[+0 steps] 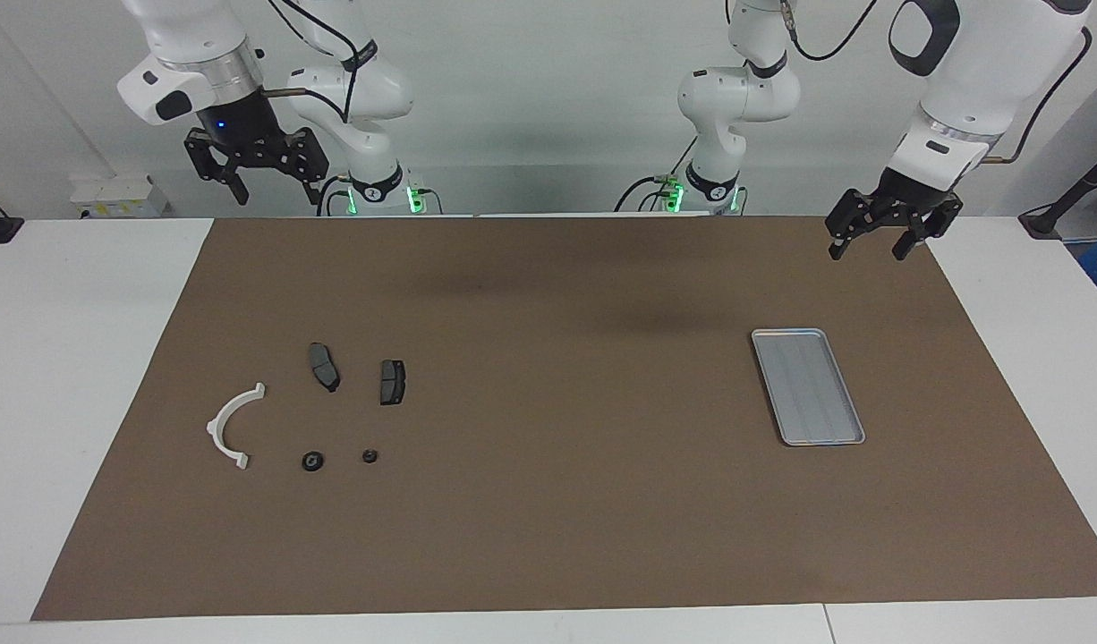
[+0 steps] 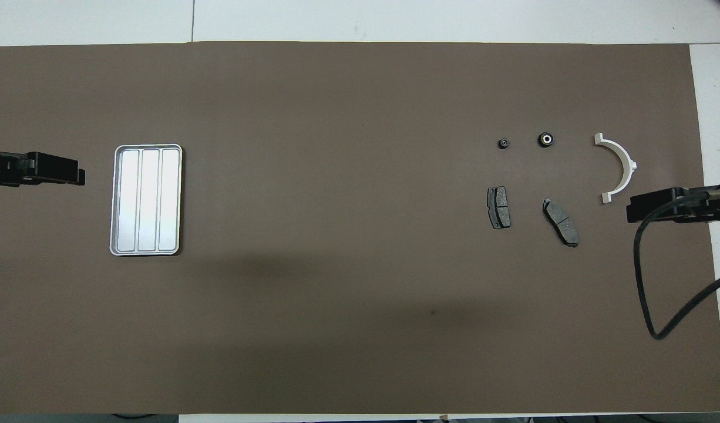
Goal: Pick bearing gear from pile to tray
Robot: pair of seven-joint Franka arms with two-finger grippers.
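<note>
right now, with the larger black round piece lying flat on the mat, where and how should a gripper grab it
Grip the larger black round piece across its outer rim, coming straight down from above. It lies flat on the brown mat with its centre hole facing up, clear of the smaller black round piece and the white arc bracket beside it. The right gripper looks the likelier one; it hangs open at that end.

A brown mat [image 1: 548, 501] covers most of the white tabletop [image 1: 74, 376], whose bare margins show at the mat's 3 and 9 o'clock ends. In the facing view, a white box [image 1: 119, 197] sits at 10 o'clock, against the wall.
</note>
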